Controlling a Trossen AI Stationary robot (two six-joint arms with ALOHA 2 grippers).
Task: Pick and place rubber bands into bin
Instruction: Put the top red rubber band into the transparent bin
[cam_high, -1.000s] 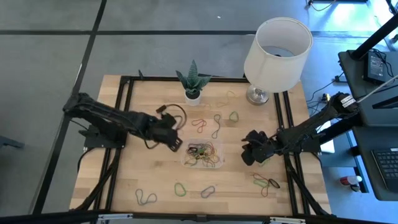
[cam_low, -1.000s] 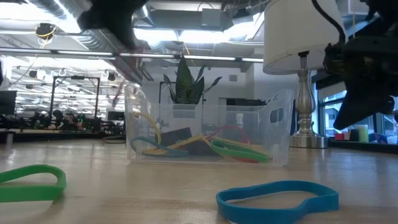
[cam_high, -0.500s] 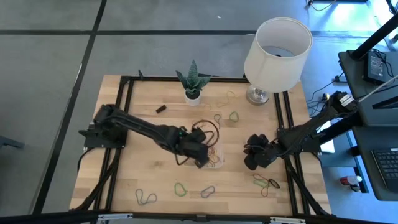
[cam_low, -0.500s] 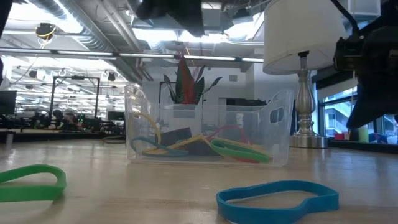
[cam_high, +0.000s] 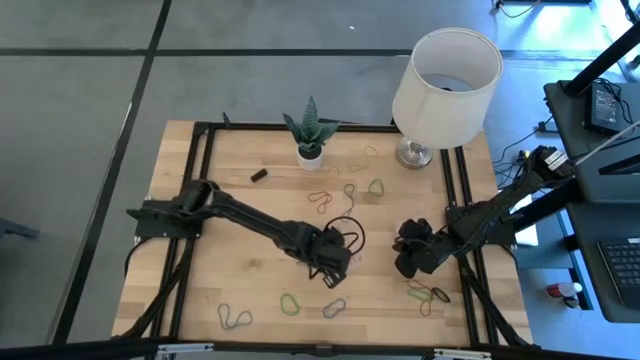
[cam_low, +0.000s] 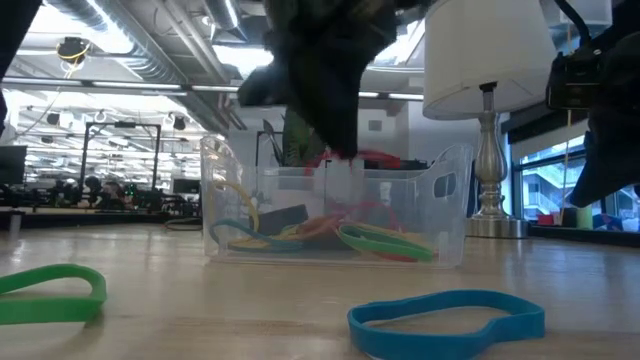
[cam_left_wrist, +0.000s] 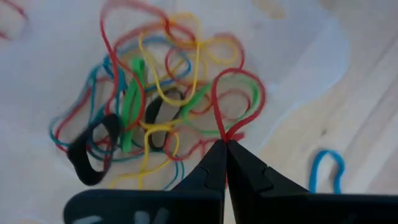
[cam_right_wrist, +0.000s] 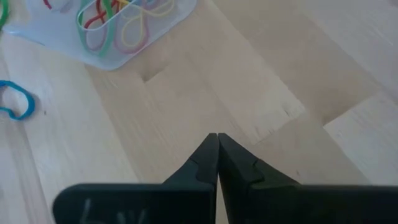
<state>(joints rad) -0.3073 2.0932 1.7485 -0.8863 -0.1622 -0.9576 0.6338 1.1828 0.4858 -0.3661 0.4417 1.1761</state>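
Left pincer (cam_left_wrist: 225, 144): closed on a thin red rubber band (cam_left_wrist: 233, 106) above the clear plastic bin (cam_low: 445, 205).
Right pincer (cam_right_wrist: 217, 138): closed, empty, over the wooden desk (cam_right_wrist: 261, 74).

No legible text, label, brand, number or sign in any view.
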